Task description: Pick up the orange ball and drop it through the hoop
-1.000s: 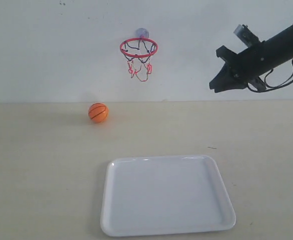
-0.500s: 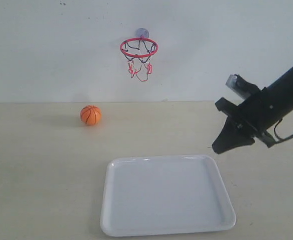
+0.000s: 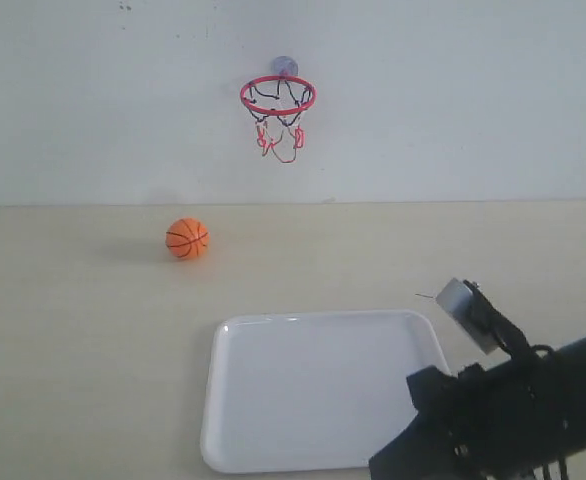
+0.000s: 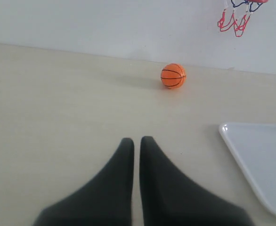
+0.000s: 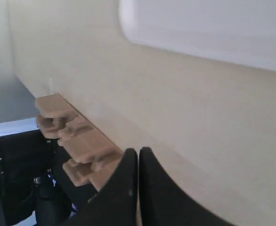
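Observation:
The orange ball rests on the beige table near the back wall, left of centre; the left wrist view shows the ball well ahead of my left gripper, which is shut and empty. The hoop hangs on the wall above and to the right of the ball, and only the hoop's net enters the left wrist view. My right gripper sits low at the front right, by the tray's near corner. The right gripper is shut with nothing in it, over the table's edge.
A white rectangular tray lies at the front centre of the table; the tray also shows in the left wrist view and the tray in the right one. Wooden clamps stick out at the table's edge near the right gripper.
The right arm has dropped from high at the right, level with the hoop, down to the front right corner. The ball has shifted slightly left and toward the front.

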Controlling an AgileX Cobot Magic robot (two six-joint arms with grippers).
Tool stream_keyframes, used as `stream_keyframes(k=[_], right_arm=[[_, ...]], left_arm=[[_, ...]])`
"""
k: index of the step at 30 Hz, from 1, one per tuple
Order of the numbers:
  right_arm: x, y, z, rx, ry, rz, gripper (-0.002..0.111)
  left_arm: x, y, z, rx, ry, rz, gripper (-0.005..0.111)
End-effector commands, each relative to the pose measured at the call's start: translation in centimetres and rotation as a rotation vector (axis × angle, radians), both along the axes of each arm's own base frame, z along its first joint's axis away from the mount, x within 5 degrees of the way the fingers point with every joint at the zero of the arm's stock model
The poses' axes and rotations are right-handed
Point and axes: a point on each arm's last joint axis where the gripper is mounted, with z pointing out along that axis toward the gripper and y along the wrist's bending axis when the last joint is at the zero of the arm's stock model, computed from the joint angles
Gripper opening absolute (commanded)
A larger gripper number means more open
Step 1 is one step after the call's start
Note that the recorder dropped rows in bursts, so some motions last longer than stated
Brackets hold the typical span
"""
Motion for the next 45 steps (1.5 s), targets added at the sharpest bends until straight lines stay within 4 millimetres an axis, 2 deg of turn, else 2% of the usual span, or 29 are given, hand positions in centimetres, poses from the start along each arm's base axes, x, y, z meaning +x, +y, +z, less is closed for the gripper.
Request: stream_keyframes(k=[1,6,10,40,45], right_arm=[[-4.1,0.0,0.2,0.092,-0.100,-0.071,0.000],[-7.5,-1.0,-0.5,0.117,-0.052,-0.151,0.000],[-8.8,-1.3,-1.1,0.100,-0.022,-0.140,0.000],[-8.7,-1.5,-1.3,0.075,-0.028,-0.152,0.000],[-8.8,-1.5,-0.8,0.087,-0.055,-0.155,0.000]], left_arm=[[0.0,0.0,0.2,-0.005,-0.017,0.004,0.004],[0.0,0.0,0.2,-0.005,-0.017,0.004,0.004],[0.0,0.0,0.2,-0.005,-0.017,0.004,0.004],[0.0,0.0,0.2,-0.005,-0.017,0.004,0.004],[0.0,0.0,0.2,-0.005,-0.017,0.004,0.004]])
